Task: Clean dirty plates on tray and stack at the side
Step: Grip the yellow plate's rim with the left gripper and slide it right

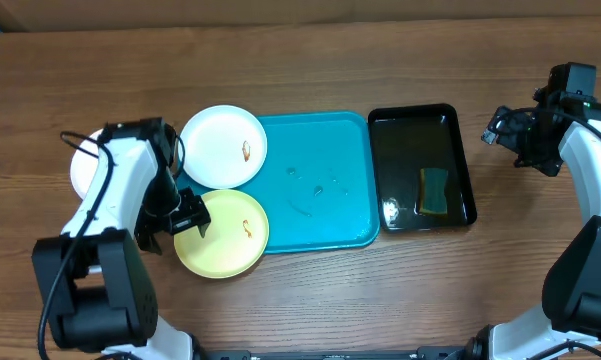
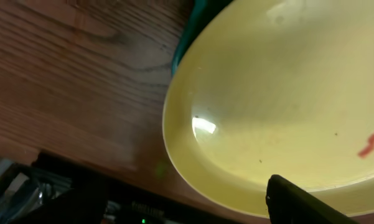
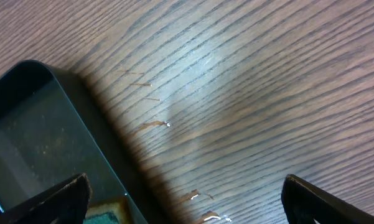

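Overhead straight down, left wrist close, sharing yellow plate

Turquoise tray: rectangular, rounded corners, raised rim, lying flat, with faint wet marks near its centre. White plate: orange-brown smear, overlaps the tray's far-left corner. Yellow-green plate: similar smear, overlaps the tray's near-left corner and juts past the rim. Second white plate: mostly hidden, well left of the tray.

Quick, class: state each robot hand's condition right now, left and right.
Left hand: open, at the rim of the yellow plate, not closed on it.
Right hand: open, empty, above the table beside the black tray.
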Available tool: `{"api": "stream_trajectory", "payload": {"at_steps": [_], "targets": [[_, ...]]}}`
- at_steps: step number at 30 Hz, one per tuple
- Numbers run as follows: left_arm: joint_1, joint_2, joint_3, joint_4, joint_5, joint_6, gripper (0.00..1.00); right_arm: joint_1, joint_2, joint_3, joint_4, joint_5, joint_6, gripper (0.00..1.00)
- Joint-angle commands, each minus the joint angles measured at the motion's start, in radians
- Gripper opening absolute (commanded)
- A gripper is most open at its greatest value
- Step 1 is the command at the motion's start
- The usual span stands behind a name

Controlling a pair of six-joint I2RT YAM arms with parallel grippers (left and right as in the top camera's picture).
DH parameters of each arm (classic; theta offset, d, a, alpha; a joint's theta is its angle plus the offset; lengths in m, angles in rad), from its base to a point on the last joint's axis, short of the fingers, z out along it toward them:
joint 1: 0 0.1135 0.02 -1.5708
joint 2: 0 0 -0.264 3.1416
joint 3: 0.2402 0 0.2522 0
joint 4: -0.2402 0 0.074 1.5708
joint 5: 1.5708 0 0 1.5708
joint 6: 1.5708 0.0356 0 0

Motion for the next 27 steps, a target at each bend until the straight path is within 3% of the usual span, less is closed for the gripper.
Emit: {"api": "stream_trajectory", "payload": {"at_steps": [1,10,16,20,27], "targets": [[0.011,-0.057,-0.056,0.055,-0.027,-0.040,0.83,0.001,0.001,0.026,0.003,0.010,0.010,1.00],[0.039,-0.058,-0.201,0.275,-0.020,-0.045,0.78,0.001,0.001,0.026,0.003,0.010,0.010,1.00],[0.034,-0.059,-0.219,0.291,0.159,0.112,0.57,0.001,0.001,0.026,0.003,0.010,0.010,1.00],[0.013,-0.059,-0.219,0.302,0.271,0.204,0.57,0.001,0.001,0.026,0.003,0.010,0.010,1.00],[-0.122,-0.059,-0.219,0.336,0.285,0.201,0.58,0.001,0.001,0.026,0.003,0.010,0.010,1.00]]}}
